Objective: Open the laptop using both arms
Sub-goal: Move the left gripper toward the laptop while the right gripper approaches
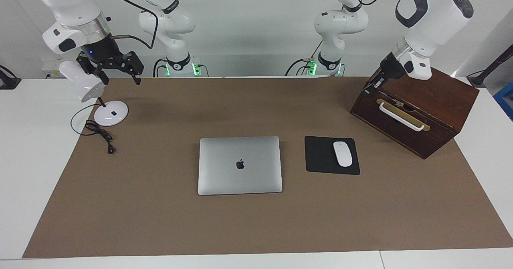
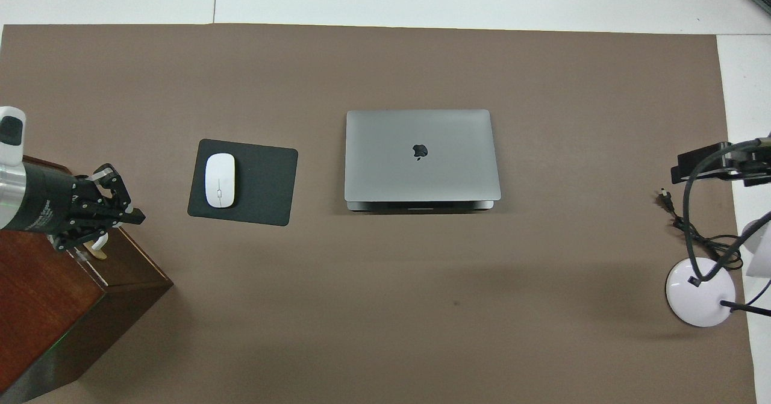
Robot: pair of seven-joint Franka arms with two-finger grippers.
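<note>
The laptop [image 1: 239, 164] [image 2: 421, 154] lies shut and flat in the middle of the brown mat, its lid with the dark logo facing up. My left gripper [image 1: 370, 86] [image 2: 131, 214] is shut with nothing in it. It hangs over the upper corner of the wooden box, just above the box's white handle, pointing toward the middle of the table. My right gripper [image 1: 120, 78] is up in the air at the right arm's end, beside the desk lamp's head, its fingers apart and holding nothing. Neither gripper touches the laptop.
A black mouse pad [image 1: 318, 156] with a white mouse [image 1: 342, 153] lies beside the laptop toward the left arm's end. The wooden box [image 1: 437, 96] stands past it. A white desk lamp [image 1: 111, 113] with a loose cable [image 1: 100, 134] stands at the right arm's end.
</note>
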